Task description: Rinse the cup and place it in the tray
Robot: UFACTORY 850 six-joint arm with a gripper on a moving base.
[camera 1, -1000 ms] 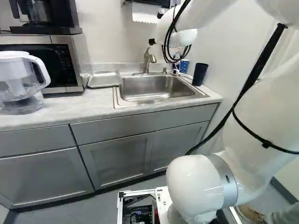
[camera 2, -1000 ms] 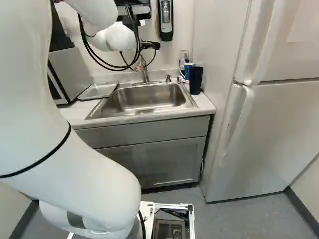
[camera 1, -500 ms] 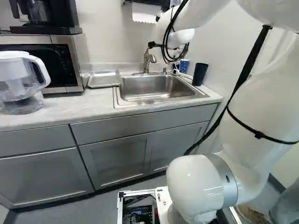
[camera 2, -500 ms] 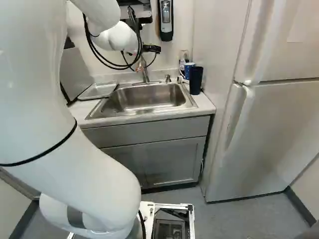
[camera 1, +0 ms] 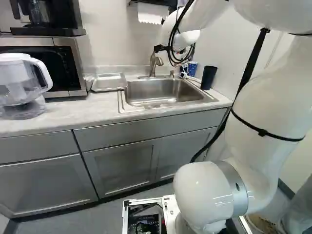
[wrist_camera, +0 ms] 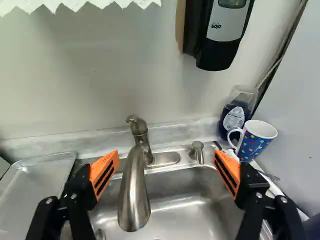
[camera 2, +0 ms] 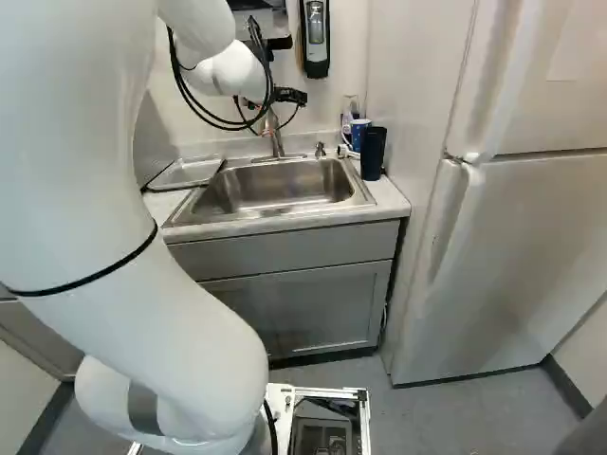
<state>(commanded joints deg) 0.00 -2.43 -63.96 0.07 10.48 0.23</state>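
Several things are lining the counter [camera 1: 63, 109]. From the left of the left base view, a clear water jug [camera 1: 22, 92] is standing in front of a microwave [camera 1: 63, 61], which is carrying a coffee maker [camera 1: 46, 19]. A metal tray [camera 1: 108, 83] is lying between microwave and sink [camera 1: 161, 92]. Behind the sink, a faucet [camera 1: 154, 63] is rising, and a soap pump [wrist_camera: 198, 150] is standing to its right. Beyond the sink's right side, a blue mug [wrist_camera: 256, 140] is standing near a bottle [wrist_camera: 235, 117], and a tall dark cup [camera 2: 374, 154] is standing just beside the mug; which one the task is meaning, I cannot tell.

The gripper [camera 2: 266, 125] is keeping its fingers well apart, and nothing is being gripped. In the wrist view the faucet's spout is reaching into the space between them, standing in the way.

Only the left base view is showing the jug and coffee maker; only the right base view is showing the fridge [camera 2: 522, 256] beside the counter. The wall soap dispenser [camera 2: 315, 38] is appearing there and in the wrist view. The wrist view alone is revealing the mug's coloured dots and a spoon [wrist_camera: 270, 175] lying near it. In both base views the arm's wrist is hiding most of the gripper.
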